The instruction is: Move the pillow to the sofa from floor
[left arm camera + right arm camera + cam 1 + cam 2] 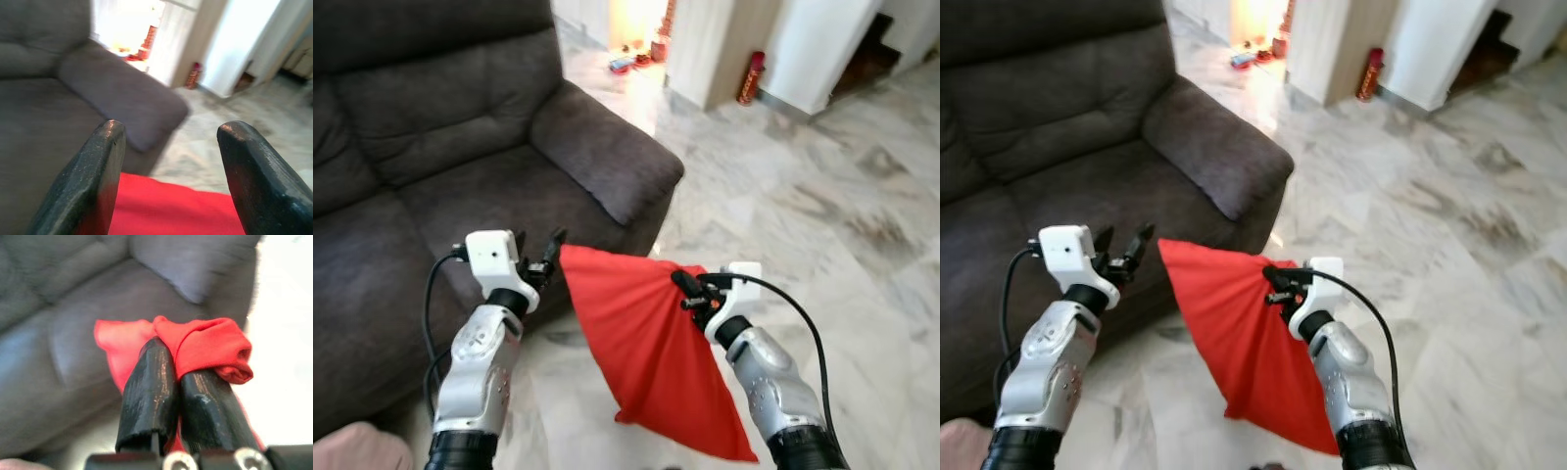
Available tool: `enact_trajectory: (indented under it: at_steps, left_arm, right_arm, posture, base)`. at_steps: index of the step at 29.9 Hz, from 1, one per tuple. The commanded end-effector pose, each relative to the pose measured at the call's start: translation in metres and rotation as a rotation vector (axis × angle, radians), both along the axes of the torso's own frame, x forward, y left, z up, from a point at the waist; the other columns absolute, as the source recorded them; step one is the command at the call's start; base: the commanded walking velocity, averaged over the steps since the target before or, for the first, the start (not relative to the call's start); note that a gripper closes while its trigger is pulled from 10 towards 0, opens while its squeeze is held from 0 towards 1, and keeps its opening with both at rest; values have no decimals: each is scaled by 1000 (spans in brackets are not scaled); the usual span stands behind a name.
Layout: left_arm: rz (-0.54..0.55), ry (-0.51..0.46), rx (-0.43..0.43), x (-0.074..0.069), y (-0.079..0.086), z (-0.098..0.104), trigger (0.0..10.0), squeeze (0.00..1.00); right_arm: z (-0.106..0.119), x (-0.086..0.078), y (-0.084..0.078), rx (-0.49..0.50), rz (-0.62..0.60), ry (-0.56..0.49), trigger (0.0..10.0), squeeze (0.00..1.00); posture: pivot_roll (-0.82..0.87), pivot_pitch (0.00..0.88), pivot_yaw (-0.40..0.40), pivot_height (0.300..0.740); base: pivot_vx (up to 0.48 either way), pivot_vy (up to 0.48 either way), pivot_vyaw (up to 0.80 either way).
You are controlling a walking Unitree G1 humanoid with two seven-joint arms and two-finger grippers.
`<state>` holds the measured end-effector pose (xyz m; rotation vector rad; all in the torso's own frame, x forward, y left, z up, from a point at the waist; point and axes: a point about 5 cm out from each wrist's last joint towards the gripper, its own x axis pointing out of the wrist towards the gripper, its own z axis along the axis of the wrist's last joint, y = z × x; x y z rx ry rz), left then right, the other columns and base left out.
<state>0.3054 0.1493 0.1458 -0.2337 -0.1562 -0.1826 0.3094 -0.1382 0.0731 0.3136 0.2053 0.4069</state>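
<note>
red pillow held up in front of the sofa

the right gripper (1276,284) has its jaws pinched tight on a corner of the pillow (651,352), which hangs above the floor (822,196); the left gripper (1121,253), jaws spread and empty, sits beside its other corner, the sofa (460,147) beyond.

The pillow (651,343) is plain bright red, soft and limp, with a smooth cloth cover. It hangs in the lower middle of the frame, lifted off the pale marble floor, spread like a fan: a wide top edge runs across the frame, and the body tapers down to a corner near the bottom edge. One top corner is bunched into a small crumpled knot (205,350).

The sofa (440,176) is dark grey-brown, upholstered, with thick seat cushions and a rounded padded armrest. It fills the upper left of the frame, just behind the pillow.
</note>
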Motion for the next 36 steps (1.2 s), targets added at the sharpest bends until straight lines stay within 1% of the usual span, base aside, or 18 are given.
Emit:
enact_trajectory:
  at_steps: [1,5,10,12,13,15,16,17,18,20,21,22,27,29,30,32,36]
  left_arm:
    - [2,9,15,0,2,-1,10000,0]
    - [0,10,18,0,2,-1,10000,0]
    - [-7,15,35,-1,6,-2,10000,0]
    - [-3,18,34,-1,9,-2,10000,0]
    - [-3,22,44,-1,13,-2,10000,0]
    - [-4,22,49,-1,16,-2,10000,0]
    - [-4,23,51,-1,18,-2,10000,0]
    - [-4,23,51,-1,18,-2,10000,0]
    - [-7,23,54,-1,22,-1,10000,0]
    - [-36,26,69,-1,26,-1,10000,0]
    - [-43,27,73,-2,27,-1,10000,0]
    - [-65,35,88,-2,28,-1,10000,0]
    - [-133,59,141,-6,30,-4,10000,0]
    - [-200,88,185,-10,34,-6,10000,0]
    - [-205,91,187,-11,35,-6,10000,0]
    - [-271,107,201,-16,38,-6,10000,0]
    - [-368,128,251,-24,40,-6,10000,0]
  right_arm:
    - [36,13,1,26,-3,-169,10000,0]
    - [36,13,1,24,-4,-173,10000,0]
    - [39,12,0,33,2,-197,10000,0]
    - [40,11,0,43,23,-203,10000,0]
    - [42,10,1,42,55,-209,10000,0]
    - [42,8,2,41,81,-210,10000,0]
    - [43,6,4,54,114,-214,10000,0]
    - [43,6,4,54,114,-214,10000,0]
    - [44,3,6,64,153,-215,10000,0]
    - [45,-4,11,92,241,-217,10000,0]
    - [46,-5,12,100,260,-215,10000,0]
    - [45,-9,14,95,305,-214,10000,0]
    - [42,-17,14,81,383,-196,10000,0]
    - [40,-24,14,72,450,-185,10000,0]
    - [40,-25,13,72,458,-182,10000,0]
    - [39,-32,13,66,519,-163,10000,0]
    - [37,-38,13,64,571,-145,10000,0]
  posture:
    - [13,75,-55,740]
    - [15,75,-56,740]
    - [16,73,-55,740]
    - [16,72,-54,740]
    - [17,71,-53,740]
    - [17,71,-53,740]
    - [16,68,-54,740]
    - [16,68,-54,740]
    - [15,66,-54,740]
    - [16,62,-56,740]
    - [16,62,-56,740]
    - [18,60,-57,740]
    - [20,57,-57,740]
    - [21,52,-57,740]
    - [21,50,-57,740]
    - [24,49,-57,740]
    - [28,47,-57,740]
  base:
    - [0,0,-800]
    - [0,0,-800]
    - [0,0,0]
    - [0,0,0]
    - [0,0,0]
    - [0,0,0]
    - [0,0,0]
    - [0,0,0]
    - [0,0,0]
    - [0,0,0]
    - [0,0,0]
    - [0,0,0]
    - [0,0,0]
    - [0,0,0]
    - [0,0,0]
    - [0,0,0]
    - [0,0,0]
